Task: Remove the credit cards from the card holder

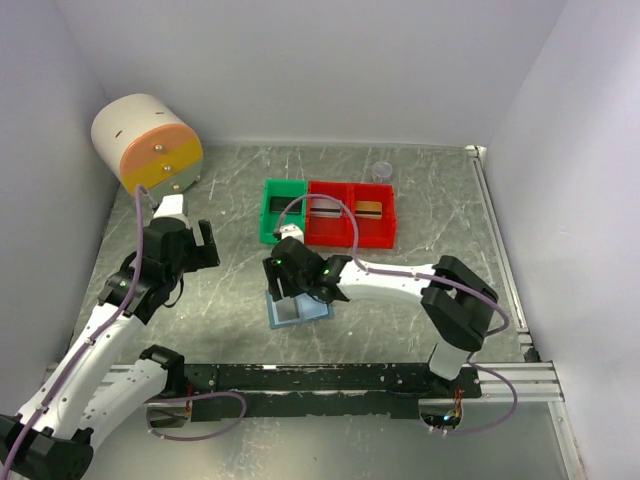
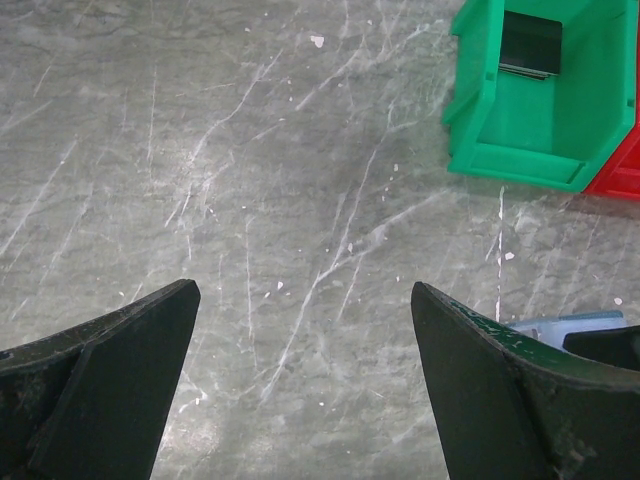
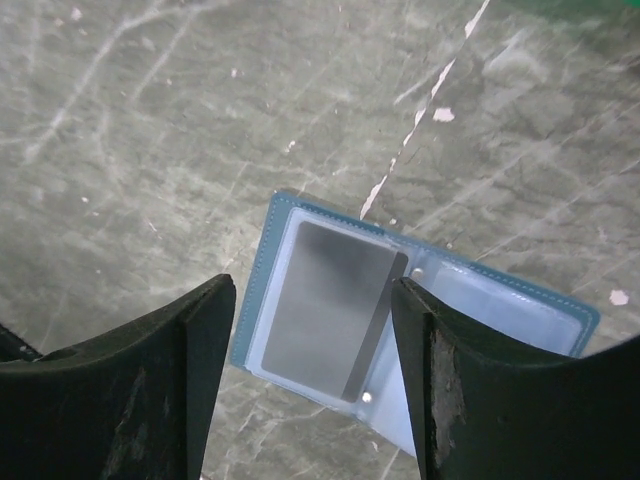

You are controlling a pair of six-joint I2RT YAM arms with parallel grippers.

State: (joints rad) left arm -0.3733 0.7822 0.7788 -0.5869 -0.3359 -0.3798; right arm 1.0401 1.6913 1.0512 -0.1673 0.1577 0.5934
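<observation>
The blue-grey card holder (image 1: 303, 313) lies open on the table near the middle; in the right wrist view (image 3: 500, 295) its clear pockets face up. A silvery-grey card (image 3: 325, 305) with a dark stripe sits in its left pocket. My right gripper (image 1: 287, 283) is open just above the holder, its fingers either side of that card (image 3: 312, 300). My left gripper (image 1: 200, 246) is open and empty over bare table (image 2: 305, 300), left of the holder, whose corner (image 2: 570, 325) shows. A dark card (image 2: 528, 45) lies in the green bin, and a gold-copper card (image 1: 368, 209) in a red bin.
A green bin (image 1: 270, 228) and two joined red bins (image 1: 350, 237) stand behind the holder; the middle bin holds a striped card (image 1: 323, 210). A beige, orange and yellow drum (image 1: 148, 140) stands at the far left. A small clear cup (image 1: 381, 171) stands behind the bins.
</observation>
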